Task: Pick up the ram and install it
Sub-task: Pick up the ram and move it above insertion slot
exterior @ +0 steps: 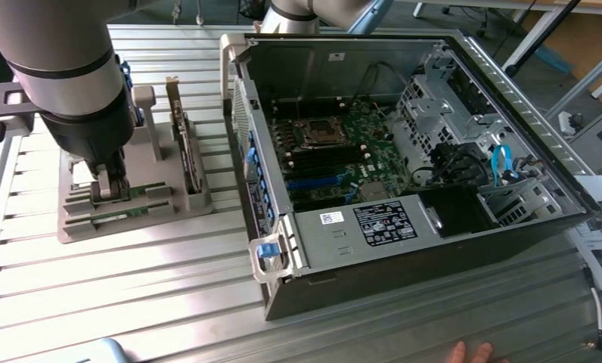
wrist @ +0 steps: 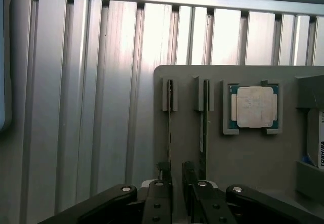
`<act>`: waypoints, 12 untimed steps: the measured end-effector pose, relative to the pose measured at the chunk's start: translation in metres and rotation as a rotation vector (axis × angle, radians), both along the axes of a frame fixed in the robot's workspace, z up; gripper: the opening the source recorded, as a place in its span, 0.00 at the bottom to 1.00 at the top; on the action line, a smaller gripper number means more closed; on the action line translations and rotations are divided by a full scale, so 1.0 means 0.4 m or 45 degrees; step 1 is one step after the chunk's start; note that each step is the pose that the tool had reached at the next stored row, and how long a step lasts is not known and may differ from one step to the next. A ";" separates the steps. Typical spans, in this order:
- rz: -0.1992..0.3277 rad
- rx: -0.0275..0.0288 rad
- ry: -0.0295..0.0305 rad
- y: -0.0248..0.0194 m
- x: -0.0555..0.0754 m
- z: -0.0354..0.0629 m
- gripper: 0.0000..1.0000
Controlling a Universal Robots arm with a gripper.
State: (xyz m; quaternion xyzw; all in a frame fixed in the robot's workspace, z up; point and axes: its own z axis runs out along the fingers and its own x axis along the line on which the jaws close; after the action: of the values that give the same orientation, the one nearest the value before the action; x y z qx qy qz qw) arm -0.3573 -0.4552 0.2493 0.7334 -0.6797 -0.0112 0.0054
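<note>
Two ram sticks stand on edge in slots of a grey holder (wrist: 243, 158): one ram (wrist: 169, 128) and a second ram (wrist: 203, 133) beside it. My gripper (wrist: 176, 181) hangs just over their middles, open, with a narrow gap between its black fingers (wrist: 163, 183). The first stick runs in under the inner edge of one finger; whether it is touched I cannot tell. In the exterior view the gripper (exterior: 107, 193) reaches down onto the holder (exterior: 129, 227) at that view's left, over a green ram (exterior: 129, 215).
An open computer case (exterior: 402, 144) with its motherboard (exterior: 331, 144) lies at the exterior view's right. Dark expansion cards (exterior: 187, 151) stand upright in the holder. A processor chip (wrist: 254, 106) sits in a holder pocket. A person's fingertips (exterior: 473, 352) show at the table's front edge.
</note>
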 end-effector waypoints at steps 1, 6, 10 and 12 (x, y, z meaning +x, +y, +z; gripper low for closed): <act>0.000 0.0001 0.0000 0.000 0.000 -0.003 0.24; 0.000 0.0001 -0.0001 -0.002 0.000 -0.016 0.24; 0.000 0.0000 0.0000 -0.004 0.000 -0.024 0.24; 0.000 -0.0001 0.0001 -0.004 0.000 -0.025 0.24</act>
State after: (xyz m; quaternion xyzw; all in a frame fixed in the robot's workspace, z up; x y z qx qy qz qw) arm -0.3573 -0.4568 0.2393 0.7334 -0.6797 -0.0112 0.0055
